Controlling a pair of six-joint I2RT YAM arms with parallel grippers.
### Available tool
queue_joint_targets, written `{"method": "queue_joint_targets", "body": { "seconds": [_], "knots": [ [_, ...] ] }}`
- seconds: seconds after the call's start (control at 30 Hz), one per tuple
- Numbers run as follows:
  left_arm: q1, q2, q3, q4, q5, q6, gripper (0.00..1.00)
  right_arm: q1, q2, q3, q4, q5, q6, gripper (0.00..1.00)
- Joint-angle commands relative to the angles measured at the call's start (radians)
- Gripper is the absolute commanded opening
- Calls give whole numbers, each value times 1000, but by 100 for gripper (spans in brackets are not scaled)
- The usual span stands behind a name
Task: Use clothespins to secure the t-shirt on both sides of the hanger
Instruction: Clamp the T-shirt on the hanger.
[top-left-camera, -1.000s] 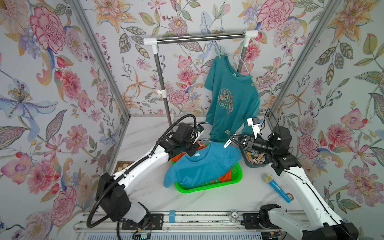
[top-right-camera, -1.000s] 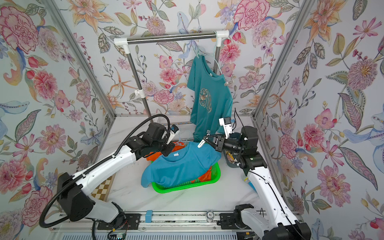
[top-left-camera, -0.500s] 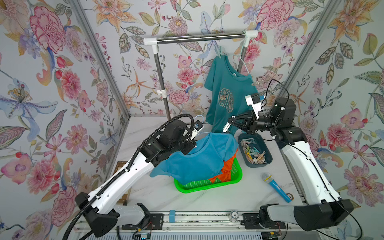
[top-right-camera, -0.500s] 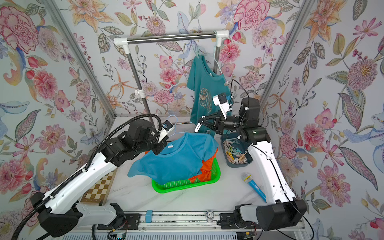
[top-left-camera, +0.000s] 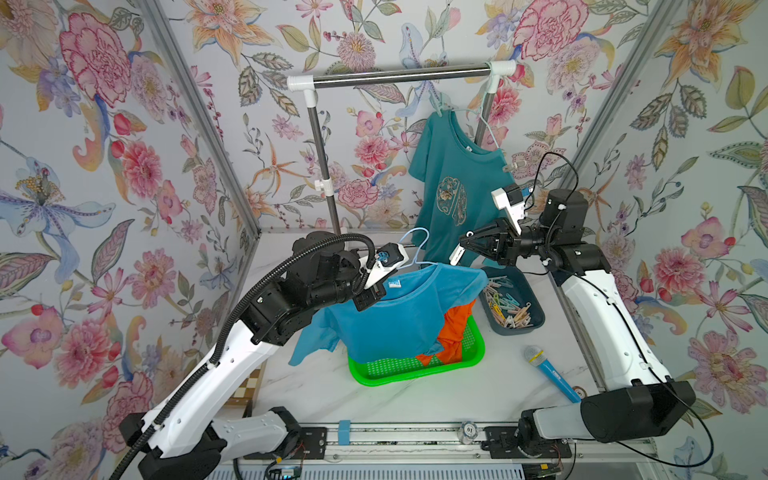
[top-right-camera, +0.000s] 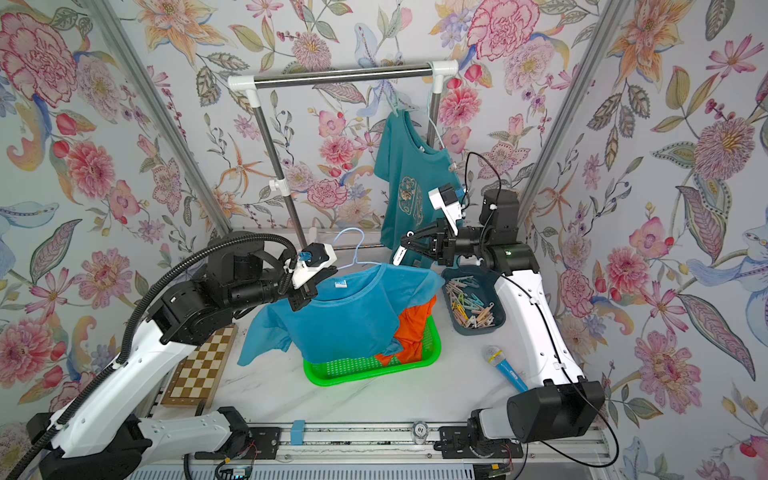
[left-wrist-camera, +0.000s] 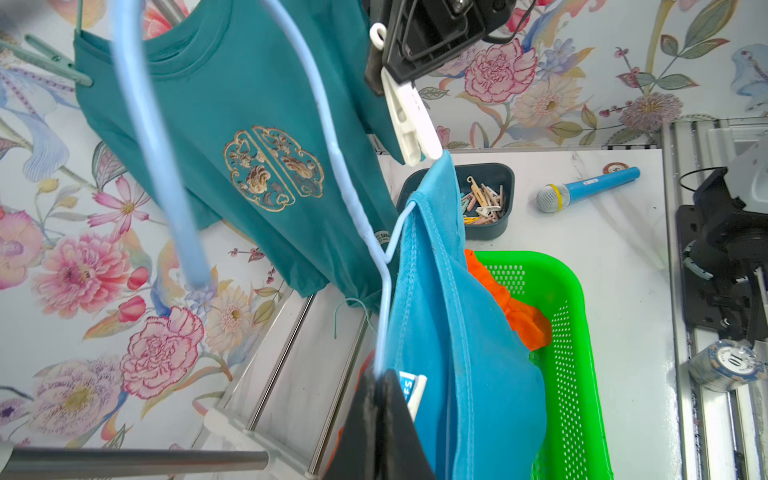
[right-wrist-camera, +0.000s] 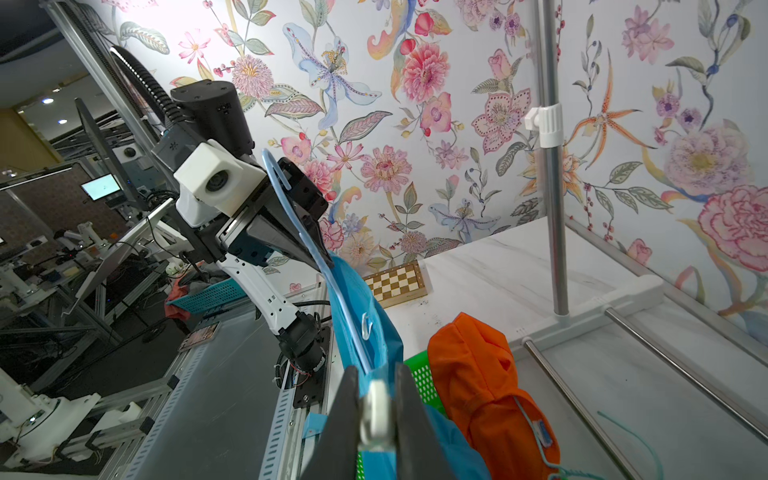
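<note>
A blue t-shirt (top-left-camera: 395, 328) hangs on a pale blue wire hanger (top-left-camera: 417, 245), its hem trailing into the green basket (top-left-camera: 415, 368). My left gripper (top-left-camera: 368, 297) is shut on the hanger at the shirt's collar; in the left wrist view its tips (left-wrist-camera: 380, 376) pinch the wire (left-wrist-camera: 384, 299). My right gripper (top-left-camera: 467, 241) is shut on a white clothespin (top-left-camera: 456, 254). In the left wrist view that clothespin (left-wrist-camera: 409, 120) has its mouth at the shirt's far shoulder end (left-wrist-camera: 440, 174). The right wrist view shows the pin (right-wrist-camera: 376, 411) squeezed between the fingers. More clothespins fill a dark bin (top-left-camera: 509, 305).
A teal t-shirt (top-left-camera: 457, 195) hangs pinned on the rail (top-left-camera: 399, 77) behind. An orange garment (top-left-camera: 455, 328) lies in the basket. A blue toy microphone (top-left-camera: 548, 372) lies at the front right, a chessboard (top-right-camera: 199, 370) at the left, a poker chip stack (top-right-camera: 419, 428) on the front rail.
Both arms rose. The left lifted the hanger and blue shirt up from the basket; the right carried the white clothespin up, staying near the shirt's shoulder.
</note>
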Motion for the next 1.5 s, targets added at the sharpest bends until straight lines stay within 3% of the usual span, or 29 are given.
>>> {"method": "queue_joint_targets", "body": {
  "seconds": [0.0,0.57,1.1,1.47],
  "knots": [
    [-7,59,72,-70,92,44,5,13,-43,-10,-5,-37,-39,0],
    [-7,66,200,-168,133,83,5,-75,-111,-79,-5,-61,-106,0],
    [3,71,212,-149,176,72,4,-62,-226,-242,39,-50,-113,0],
    [40,32,207,-130,241,51,5,-89,-217,-292,38,-41,-138,0]
  ]
}}
